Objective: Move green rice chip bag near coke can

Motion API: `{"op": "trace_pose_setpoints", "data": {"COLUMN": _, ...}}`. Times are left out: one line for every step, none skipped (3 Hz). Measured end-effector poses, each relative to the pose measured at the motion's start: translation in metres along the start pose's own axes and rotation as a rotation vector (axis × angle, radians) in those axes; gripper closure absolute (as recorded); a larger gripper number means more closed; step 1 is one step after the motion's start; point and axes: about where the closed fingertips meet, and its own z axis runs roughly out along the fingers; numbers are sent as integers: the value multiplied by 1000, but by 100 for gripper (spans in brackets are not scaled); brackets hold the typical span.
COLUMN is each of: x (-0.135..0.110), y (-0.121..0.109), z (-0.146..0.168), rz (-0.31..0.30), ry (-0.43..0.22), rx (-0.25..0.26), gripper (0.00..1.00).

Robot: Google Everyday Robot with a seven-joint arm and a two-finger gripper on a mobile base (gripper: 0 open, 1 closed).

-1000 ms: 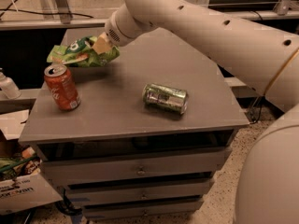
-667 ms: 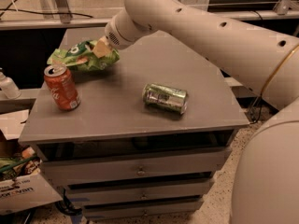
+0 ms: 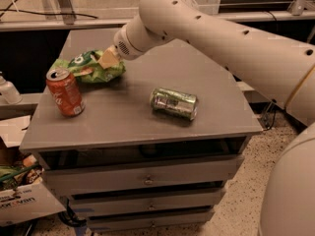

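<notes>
The green rice chip bag (image 3: pixel 88 67) is a crinkly light-green bag with a dark green oval logo. It lies at the back left of the grey cabinet top (image 3: pixel 128 122). The coke can (image 3: pixel 64 92), red-orange with a silver top, stands upright just in front of the bag and to its left, almost touching it. My gripper (image 3: pixel 106 61) reaches in from the right on the white arm (image 3: pixel 206 28) and is shut on the right end of the bag, low over the top.
A shiny silver-green can (image 3: pixel 173 103) lies on its side in the middle of the cabinet top. The cabinet has drawers (image 3: pixel 147 180) below. A cardboard box (image 3: pixel 22 200) stands on the floor at the left, and a white bottle (image 3: pixel 7 90) sits at the far left.
The gripper has lowered the bag from above the cabinet top down onto it, beside the coke can. Both cans have stayed put.
</notes>
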Motion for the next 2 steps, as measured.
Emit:
{"op": "trace_pose_setpoints", "data": {"x": 6, "y": 12, "z": 3, "rz": -17, "ry": -2, "rx": -61, "gripper": 85}}
{"op": "trace_pose_setpoints", "data": {"x": 10, "y": 20, "z": 8, "rz": -29, "ry": 0, "rx": -106, "gripper": 61}}
